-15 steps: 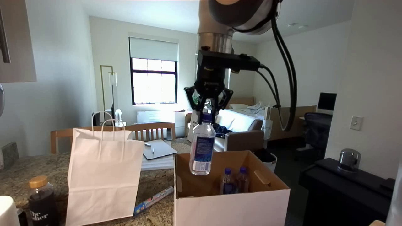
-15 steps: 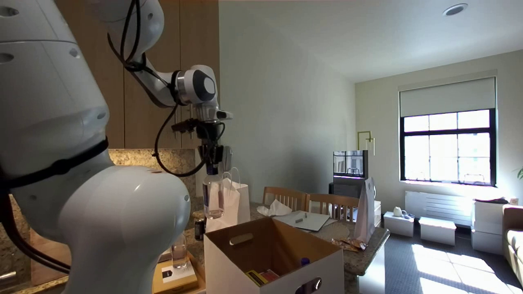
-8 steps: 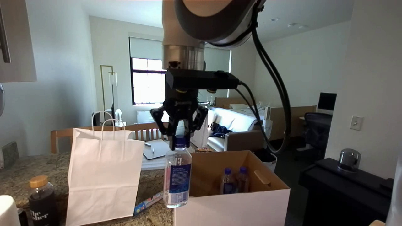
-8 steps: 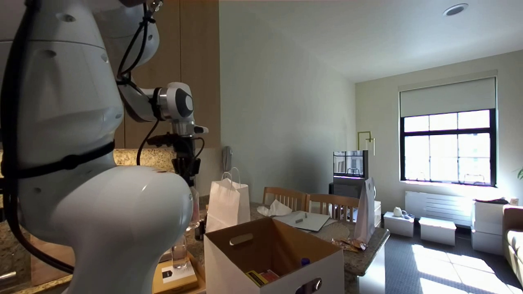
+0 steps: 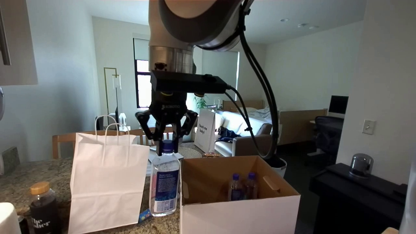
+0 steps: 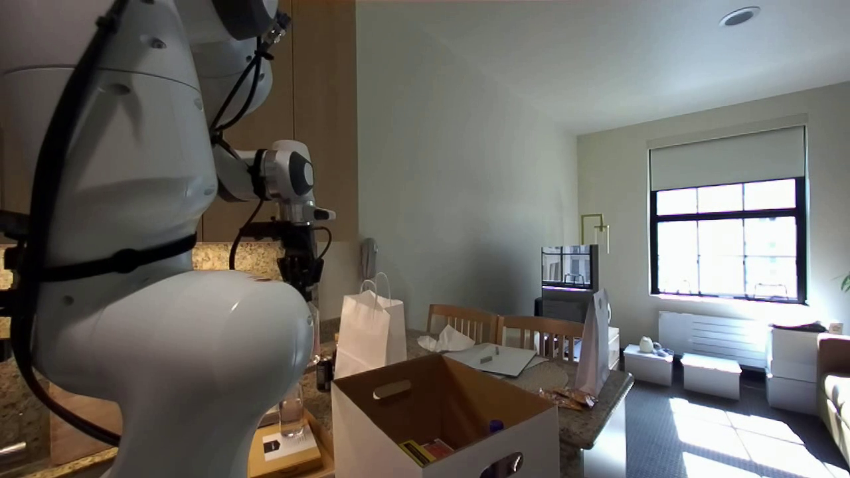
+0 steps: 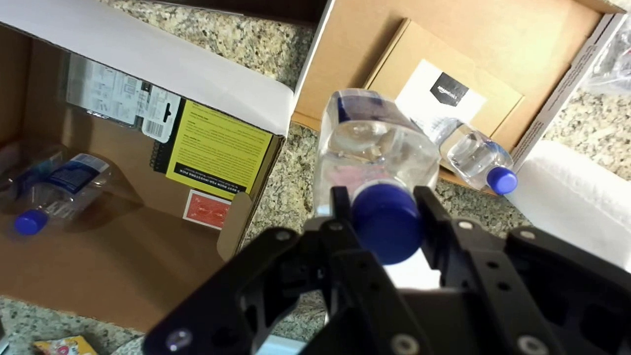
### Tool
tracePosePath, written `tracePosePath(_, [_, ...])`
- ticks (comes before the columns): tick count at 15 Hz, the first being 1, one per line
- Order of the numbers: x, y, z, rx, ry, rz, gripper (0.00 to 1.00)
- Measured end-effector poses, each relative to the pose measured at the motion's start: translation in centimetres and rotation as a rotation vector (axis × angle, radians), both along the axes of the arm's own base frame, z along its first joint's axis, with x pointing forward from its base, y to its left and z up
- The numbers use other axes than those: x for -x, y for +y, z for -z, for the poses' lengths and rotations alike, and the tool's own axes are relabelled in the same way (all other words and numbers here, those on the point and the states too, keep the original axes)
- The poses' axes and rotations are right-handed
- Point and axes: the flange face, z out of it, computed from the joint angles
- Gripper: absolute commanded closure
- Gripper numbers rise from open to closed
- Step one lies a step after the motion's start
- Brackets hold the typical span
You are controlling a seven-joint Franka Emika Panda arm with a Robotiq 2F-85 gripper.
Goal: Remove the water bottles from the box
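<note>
My gripper is shut on the blue cap of an upright water bottle, clear with a dark blue label. It hangs outside the box, between it and the white bag in an exterior view; whether its base touches the counter I cannot tell. In the wrist view, the cap sits between both fingers. Inside the box, brown within and white outside, stand a water bottle and another water bottle, side by side. One more bottle stands by a flat carton, outside the box.
A white paper bag stands close beside the held bottle. A shallow cardboard tray holds a flat carton. The box also contains a yellow book and a red card pack. An orange-lidded bottle is farther along the counter.
The gripper and its bottle have travelled from above the box's edge, down and to the left in an exterior view, to beside the box. The grip has stayed shut. The boxed bottles have not moved.
</note>
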Motion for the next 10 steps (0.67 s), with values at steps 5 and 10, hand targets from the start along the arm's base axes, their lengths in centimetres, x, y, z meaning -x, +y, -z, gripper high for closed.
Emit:
tracePosePath(5, [0.2, 0.6, 0.7, -0.002, 0.017, -0.014, 0.86])
tracePosePath(10, [-0.8, 4.4, 5.7, -0.028, 0.071, -0.076, 0.86])
